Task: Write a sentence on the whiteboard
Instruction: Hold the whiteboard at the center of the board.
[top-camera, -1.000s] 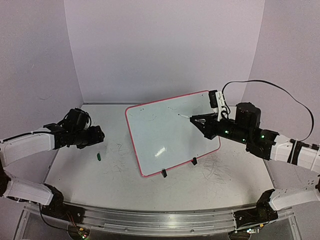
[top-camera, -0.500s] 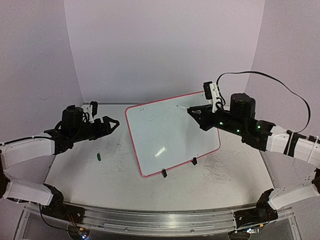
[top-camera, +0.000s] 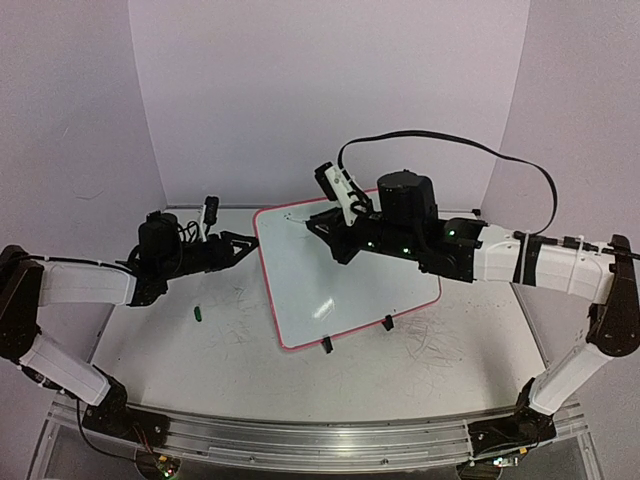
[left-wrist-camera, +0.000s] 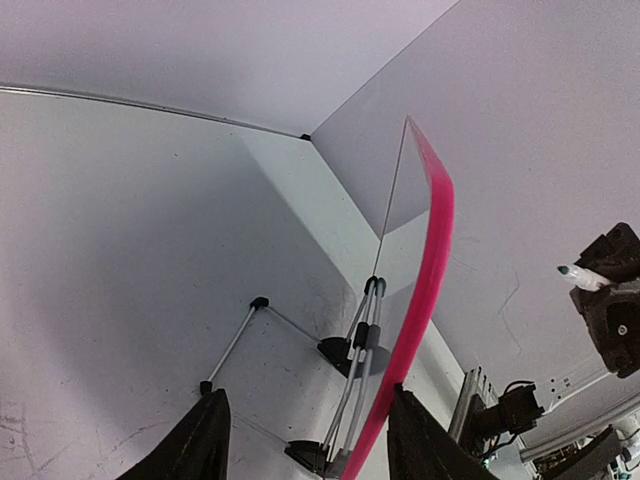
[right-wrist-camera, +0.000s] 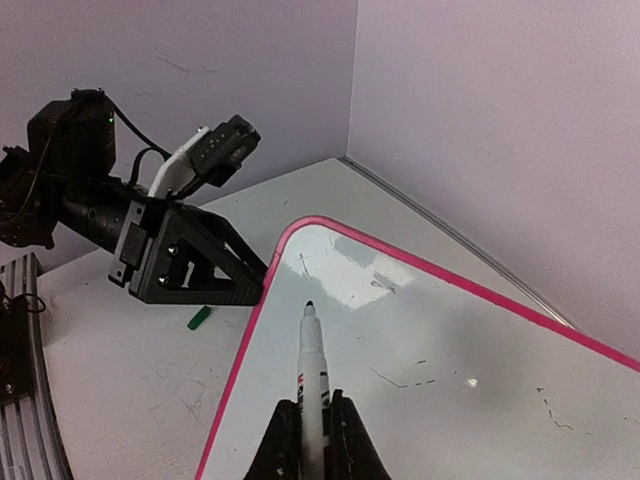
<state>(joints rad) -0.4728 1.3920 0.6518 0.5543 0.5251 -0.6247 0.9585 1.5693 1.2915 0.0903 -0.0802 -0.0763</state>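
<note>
The whiteboard stands tilted mid-table, its pink-red frame edge-on in the left wrist view. My right gripper reaches over its upper-left corner, shut on a white marker. The dark tip points at the board face near that corner; I cannot tell whether it touches. My left gripper is at the board's left edge. Its jaws are apart and straddle the frame, with the pink edge against the right finger. The sentence is not in view; only faint grey marks show on the board.
A small green cap lies on the table left of the board, also seen in the right wrist view. Black clip feet and a wire stand hold the board up. Grey scribbles mark the tabletop. Walls close in behind.
My right arm has swung left across the board, carrying the marker from the right side to the upper-left corner. The left gripper has moved right to the board's left edge.
</note>
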